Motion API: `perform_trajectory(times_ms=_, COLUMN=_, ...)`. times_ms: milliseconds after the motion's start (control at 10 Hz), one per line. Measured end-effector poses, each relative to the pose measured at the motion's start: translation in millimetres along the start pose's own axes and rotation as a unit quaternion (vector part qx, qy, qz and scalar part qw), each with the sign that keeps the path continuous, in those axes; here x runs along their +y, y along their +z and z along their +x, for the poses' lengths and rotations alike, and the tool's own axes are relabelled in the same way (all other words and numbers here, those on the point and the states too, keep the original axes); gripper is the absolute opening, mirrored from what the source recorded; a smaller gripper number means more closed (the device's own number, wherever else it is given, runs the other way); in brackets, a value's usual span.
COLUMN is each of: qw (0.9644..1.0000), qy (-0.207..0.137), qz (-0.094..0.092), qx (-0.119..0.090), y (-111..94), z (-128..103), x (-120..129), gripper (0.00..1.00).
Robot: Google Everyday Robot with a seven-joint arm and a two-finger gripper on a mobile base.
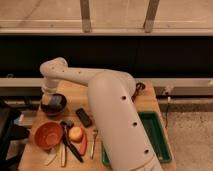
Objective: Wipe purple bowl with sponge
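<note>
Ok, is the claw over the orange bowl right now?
No, the claw is down at the purple bowl at the table's far left, and the orange bowl sits apart, nearer the camera.

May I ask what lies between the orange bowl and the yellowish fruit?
A black-handled utensil, in the camera view; the gripper sits in the purple bowl.
</note>
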Motion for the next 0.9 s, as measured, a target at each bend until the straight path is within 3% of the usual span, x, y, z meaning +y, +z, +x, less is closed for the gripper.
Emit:
perform_trajectory(times_ms=400, qw=0.9998, qy=-0.017, qz=-0.007, qx=-0.001, y=-3, z=-3, x=16, gripper=0.0)
perform_trajectory(times_ms=700, qw=0.9998, qy=-0.009, qz=-0.016, qx=0.01, y=-11, z=23, x=32, gripper=0.0)
perform_trajectory(times_ms=900, qw=0.9997, qy=0.0, qz=-0.009, qx=0.024, y=-16, z=39, x=28, gripper=0.0)
